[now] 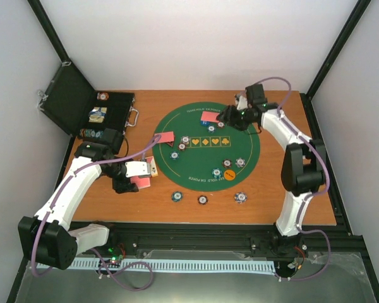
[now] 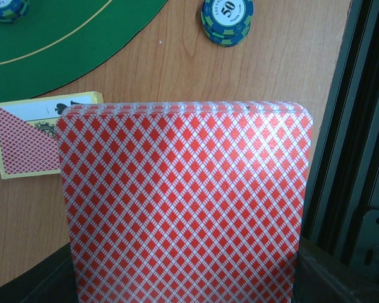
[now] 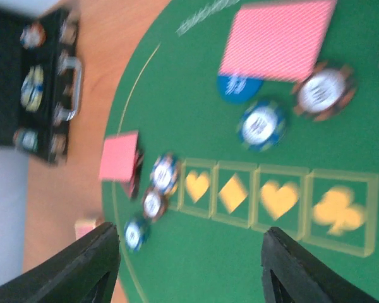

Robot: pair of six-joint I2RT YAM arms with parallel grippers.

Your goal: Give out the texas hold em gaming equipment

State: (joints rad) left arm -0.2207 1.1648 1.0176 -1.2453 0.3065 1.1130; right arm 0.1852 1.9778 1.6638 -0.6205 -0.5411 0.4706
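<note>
1. Spanning most of the top view, a wooden table (image 1: 284,189) is seen, and a round green felt mat (image 1: 252,142) is laid on it.
2. At the far left corner a black case (image 1: 66,95) is stood open.
3. The left gripper (image 1: 134,182) is held over bare wood just off the mat's left edge, clamped on a red-backed card (image 2: 183,202) that fills its wrist view (one card or several cannot be told).
4. The right gripper (image 3: 189,268) is poised above the far part of the mat with its fingers spread wide and nothing between them.
5. A second card (image 3: 278,38) is laid face down on the mat's far side, and a third card (image 1: 167,137) at the mat's left edge.
6. A card box (image 2: 25,136) is rested on the wood beside the held card.
7. Poker chips are scattered: a blue chip (image 3: 262,124) and a brown chip (image 3: 325,91) beside the second card, and three chips (image 1: 203,200) on wood just off the mat's near rim.
8. A blue button (image 3: 237,85) is partly tucked under the second card; an orange button (image 1: 228,173) is set on the mat's near side.
</note>
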